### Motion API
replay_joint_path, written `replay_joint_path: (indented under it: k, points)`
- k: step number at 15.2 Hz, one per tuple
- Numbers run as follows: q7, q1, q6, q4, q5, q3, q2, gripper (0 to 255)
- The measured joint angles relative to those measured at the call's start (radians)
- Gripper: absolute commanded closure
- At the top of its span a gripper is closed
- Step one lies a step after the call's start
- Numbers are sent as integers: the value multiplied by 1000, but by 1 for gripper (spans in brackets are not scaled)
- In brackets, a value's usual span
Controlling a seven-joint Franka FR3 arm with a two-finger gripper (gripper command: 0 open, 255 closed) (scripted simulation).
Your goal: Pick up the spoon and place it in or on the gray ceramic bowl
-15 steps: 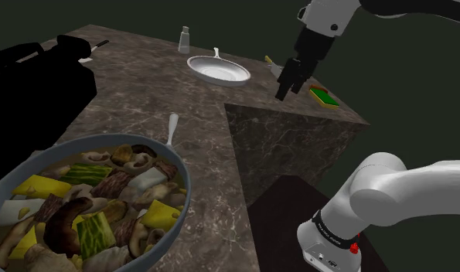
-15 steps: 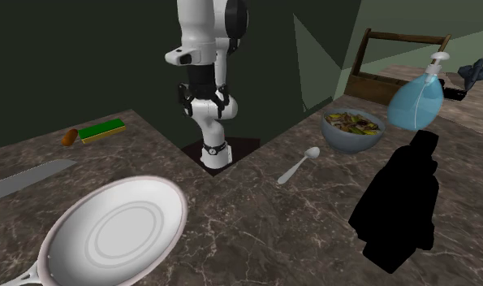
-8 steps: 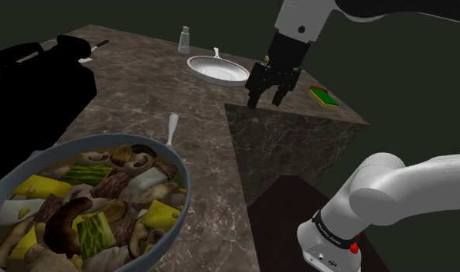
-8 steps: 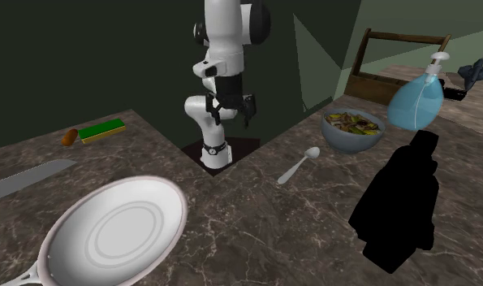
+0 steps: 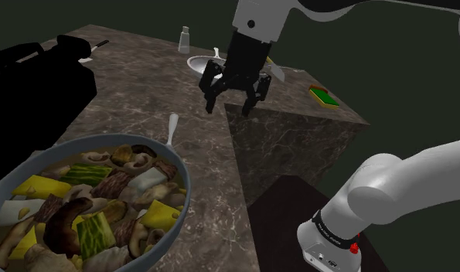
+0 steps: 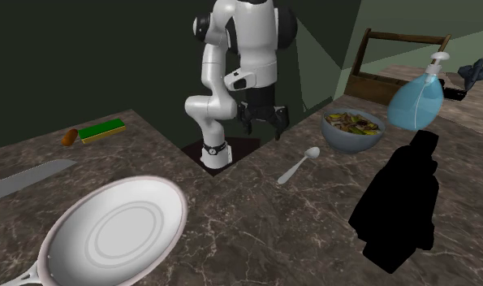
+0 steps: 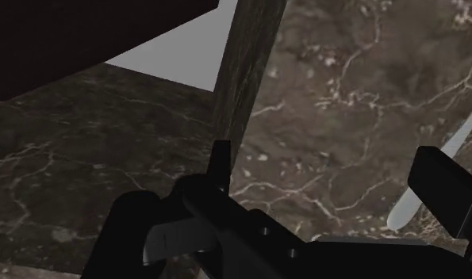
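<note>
The spoon [image 5: 172, 126] lies on the tabletop [image 5: 127, 73] just behind the full bowl [image 5: 180, 202] in the shoulder view, not yet grasped. The claw [image 5: 230, 99] hangs wide open and empty, well apart from it. The second exterior view agrees, and in the wrist view the spoon [image 7: 404, 211] lies just beyond one finger [image 7: 447, 184], so grasping and placing are both left to do.

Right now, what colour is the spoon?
Pale grey; the spoon shows best in the second exterior view.

Shoulder view:
- Frying pan [image 5: 195, 63] at 12 o'clock, mostly hidden behind gripper [image 5: 226, 110].
- Gray bowl [image 5: 187, 197] of food at 7 o'clock, cut by frame edges. Its rim hides the spoon's [image 5: 172, 127] lower end.

Wrist view: one finger [image 7: 444, 186] crosses the spoon, which runs off-frame.

Second exterior view: pan handle clipped at 7 o'clock.
</note>
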Motion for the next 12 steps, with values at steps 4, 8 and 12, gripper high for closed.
replay_joint_path:
  k: [4, 8, 12]
  points:
    - [174, -29, 59, 81, 20, 87, 117, 0]
    - [351, -61, 124, 185, -4, 174, 265, 0]
    - [396, -61, 174, 180, -13, 202, 305, 0]
